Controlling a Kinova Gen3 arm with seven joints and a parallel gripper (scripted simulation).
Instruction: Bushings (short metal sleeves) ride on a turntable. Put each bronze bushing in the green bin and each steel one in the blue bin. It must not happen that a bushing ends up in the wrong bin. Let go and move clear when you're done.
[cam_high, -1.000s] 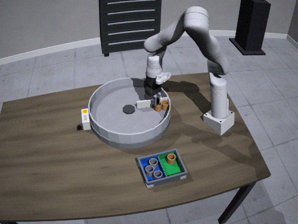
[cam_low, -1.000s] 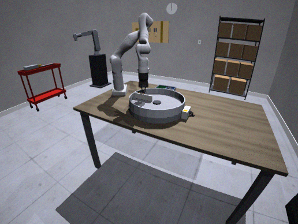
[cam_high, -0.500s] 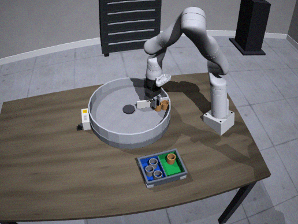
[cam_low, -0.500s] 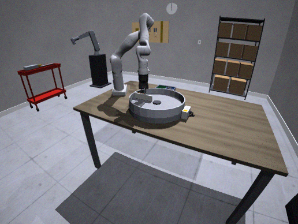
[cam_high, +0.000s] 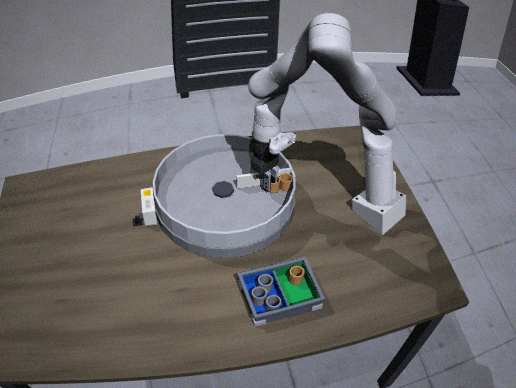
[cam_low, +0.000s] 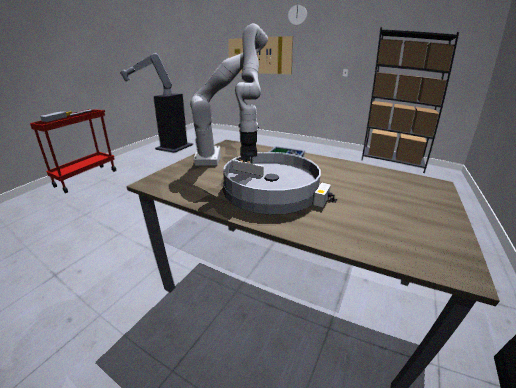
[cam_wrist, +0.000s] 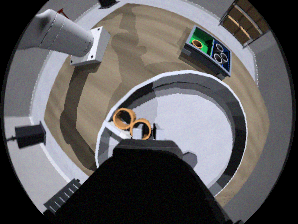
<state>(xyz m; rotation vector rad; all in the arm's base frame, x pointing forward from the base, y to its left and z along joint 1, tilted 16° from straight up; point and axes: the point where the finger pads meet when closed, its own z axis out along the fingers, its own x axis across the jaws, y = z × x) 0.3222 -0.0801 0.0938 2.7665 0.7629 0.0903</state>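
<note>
Two bronze bushings stand side by side at the right rim of the grey turntable (cam_high: 223, 192): one (cam_high: 274, 186) under my fingers, the other (cam_high: 286, 181) just right of it. Both show in the wrist view (cam_wrist: 141, 127) (cam_wrist: 123, 119). My gripper (cam_high: 272, 181) is lowered over the left bushing, fingers partly open around it; I cannot see them touching it. The sorting bin stands at the table's front: the green half (cam_high: 299, 286) holds one bronze bushing (cam_high: 296, 274), the blue half (cam_high: 263, 295) holds three steel bushings.
A white bar (cam_high: 248, 180) lies on the turntable beside the gripper, near the dark hub (cam_high: 222, 189). A white box with a yellow label (cam_high: 148, 205) sits at the turntable's left rim. The arm's base (cam_high: 378, 210) stands right of the turntable.
</note>
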